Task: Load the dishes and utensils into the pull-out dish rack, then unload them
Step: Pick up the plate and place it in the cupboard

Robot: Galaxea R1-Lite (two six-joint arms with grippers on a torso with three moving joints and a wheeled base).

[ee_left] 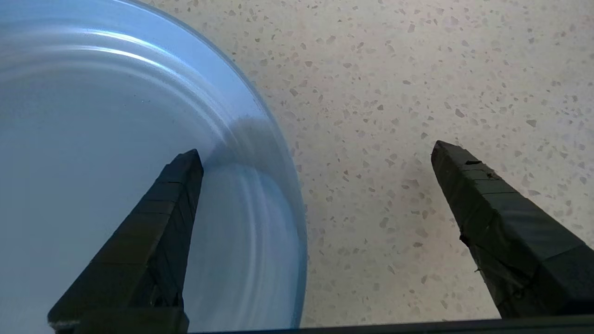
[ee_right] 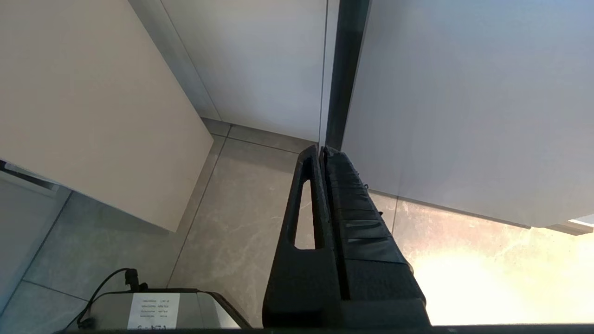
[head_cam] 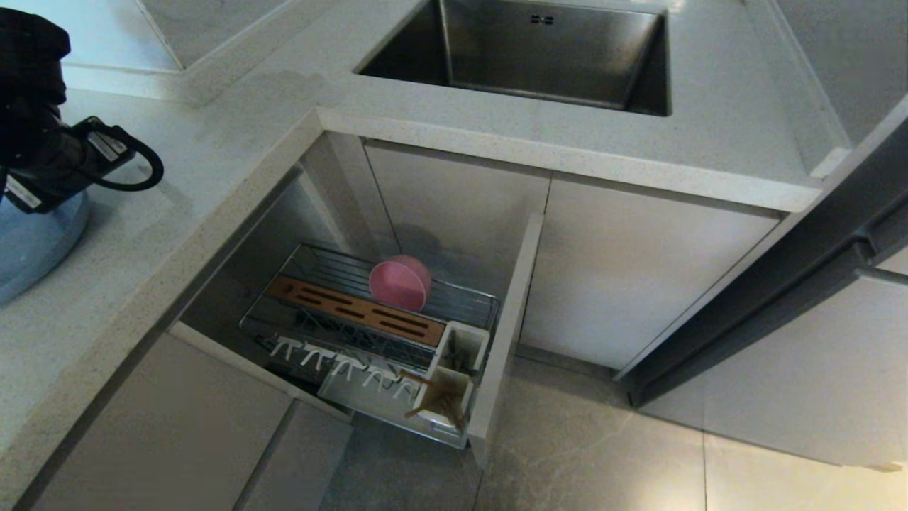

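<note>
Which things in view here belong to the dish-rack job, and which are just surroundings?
Job:
- pale-blue plate on the counter, open left gripper straddling its rim
- pink bowl standing in the pull-out dish rack
- chopsticks in a rack cup

Surroundings:
- steel sink
- speckled countertop
- floor tiles
- right gripper, shut, parked above the floor

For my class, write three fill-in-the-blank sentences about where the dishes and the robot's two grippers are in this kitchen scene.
1. The pink bowl stands on edge in the pull-out ____.
2. The pale-blue plate lies on the ____.
3. The left gripper has its fingers wide open, straddling the plate's ____.
4. The right gripper is ____.

Missing words: dish rack; countertop; rim; shut
</note>
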